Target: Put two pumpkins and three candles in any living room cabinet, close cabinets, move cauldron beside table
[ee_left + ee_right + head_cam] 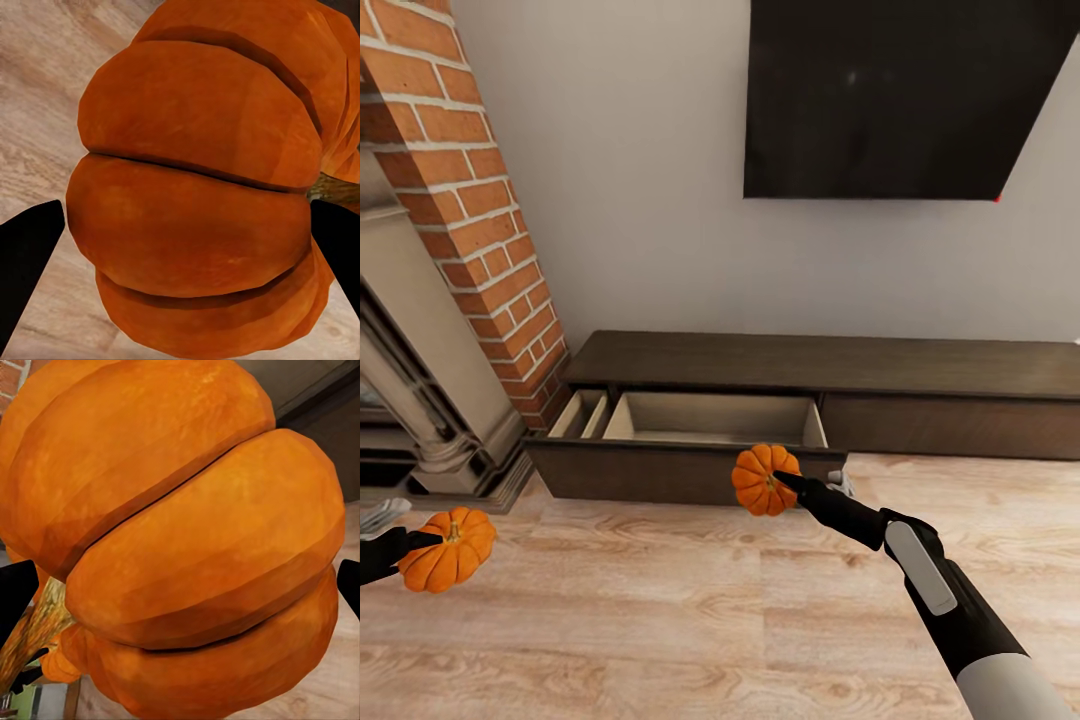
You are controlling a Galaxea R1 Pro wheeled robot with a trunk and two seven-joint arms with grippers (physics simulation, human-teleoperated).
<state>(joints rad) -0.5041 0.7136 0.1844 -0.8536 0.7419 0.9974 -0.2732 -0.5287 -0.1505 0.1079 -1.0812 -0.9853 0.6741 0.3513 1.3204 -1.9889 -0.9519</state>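
The right tool [785, 485] pinches one pumpkin [765, 480] in the air, just in front of the open drawer [710, 420] of the cabinet [840, 362]. This pumpkin lies on its side: its stem end faces the camera and a little to the right, so its short axis runs about level, toward the robot. In the right wrist view the same pumpkin [180, 540] sits between the two dark fingers [15, 592], with its stem low at one edge. The left tool [415, 545] pinches the second pumpkin [450, 550] above the floor [660, 610], well apart from the cabinet. Its stem [455, 527] points up and slightly back, so this one is nearly upright. In the left wrist view the pumpkin [202, 195] is pressed between the black fingers [26, 255], ribs running across. The cabinet is low, long and dark brown; its drawer is pulled out and shows a pale inside. The floor is light wood planks. A brick chimney [470, 200] and a beige fireplace surround [420, 380] stand at the left. The wall is pale grey, with a black screen [900, 95] above the cabinet.
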